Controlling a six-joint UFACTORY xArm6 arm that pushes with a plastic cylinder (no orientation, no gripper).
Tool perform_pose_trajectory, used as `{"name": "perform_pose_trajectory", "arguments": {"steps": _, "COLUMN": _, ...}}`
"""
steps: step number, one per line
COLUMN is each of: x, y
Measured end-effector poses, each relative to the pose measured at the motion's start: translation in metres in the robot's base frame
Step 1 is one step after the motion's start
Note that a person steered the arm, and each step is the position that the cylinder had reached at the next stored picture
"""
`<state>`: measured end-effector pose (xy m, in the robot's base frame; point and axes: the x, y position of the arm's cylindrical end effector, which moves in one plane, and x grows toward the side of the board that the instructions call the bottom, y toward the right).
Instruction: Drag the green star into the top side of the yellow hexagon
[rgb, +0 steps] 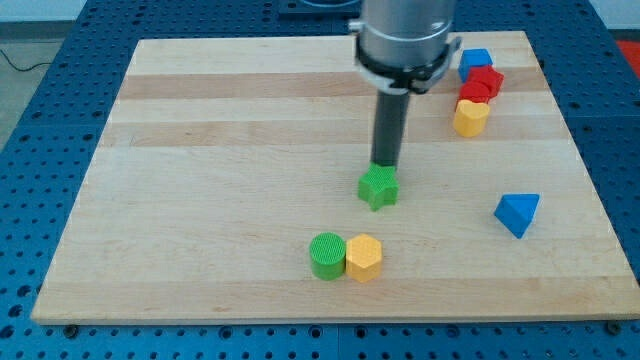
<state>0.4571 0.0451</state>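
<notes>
The green star lies near the middle of the wooden board. My tip stands at the star's top edge, touching or nearly touching it. The yellow hexagon lies below the star, near the view's bottom, a short gap away. A green cylinder touches the hexagon's left side.
A blue triangle block lies at the view's right. At the top right stand a blue block, a red block and a yellow heart-like block in a tight group. The board's edges drop to a blue perforated table.
</notes>
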Motion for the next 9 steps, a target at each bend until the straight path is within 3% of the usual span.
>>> {"name": "perform_pose_trajectory", "arguments": {"steps": 1, "x": 0.025, "y": -0.036}}
{"name": "perform_pose_trajectory", "arguments": {"steps": 7, "x": 0.051, "y": -0.039}}
{"name": "perform_pose_trajectory", "arguments": {"steps": 9, "x": 0.011, "y": -0.014}}
